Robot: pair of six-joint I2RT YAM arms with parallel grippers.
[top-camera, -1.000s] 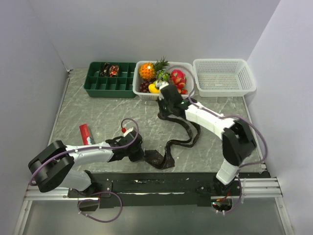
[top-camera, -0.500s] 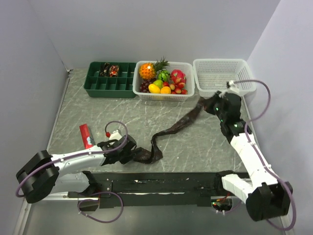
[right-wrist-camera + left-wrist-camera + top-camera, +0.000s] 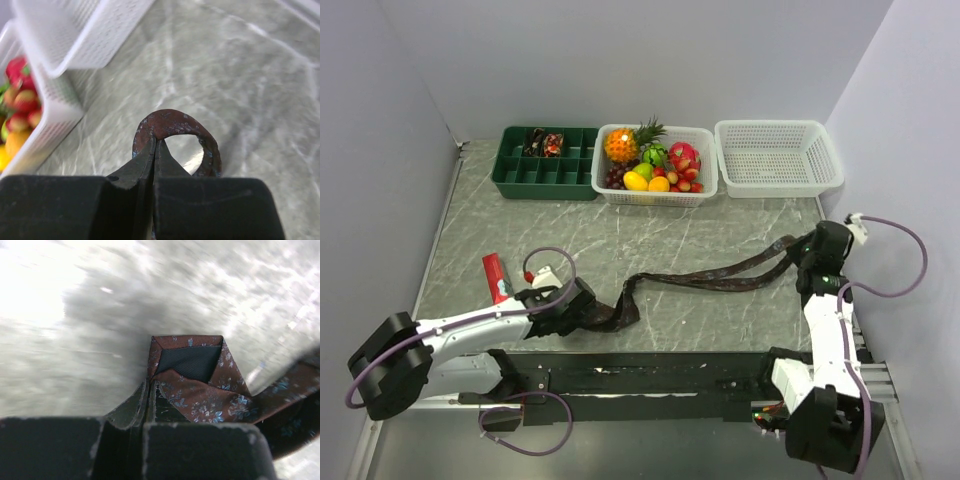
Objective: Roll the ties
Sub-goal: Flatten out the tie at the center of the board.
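A dark brown tie [image 3: 705, 279] with small blue flowers lies stretched across the front of the table. My left gripper [image 3: 588, 308] is shut on its wide end [image 3: 200, 385], whose pointed tip with dark lining shows in the left wrist view just past the jaws [image 3: 151, 390]. At the right edge of the table my right gripper [image 3: 804, 247] is shut on the folded middle, which curls in a loop [image 3: 175, 125] over the fingertips. More ties [image 3: 542, 144] sit rolled in two compartments of the green tray [image 3: 520, 178] at the back left.
A white basket of toy fruit [image 3: 701, 193] stands at the back centre, with an empty white basket [image 3: 778, 155] to its right, also in the right wrist view [image 3: 75, 30]. A small red object [image 3: 496, 276] lies on the table left of my left gripper.
My right gripper has swung from the fruit basket to the table's right edge, pulling the tie out nearly straight. My left gripper has slid a little left with the wide end.
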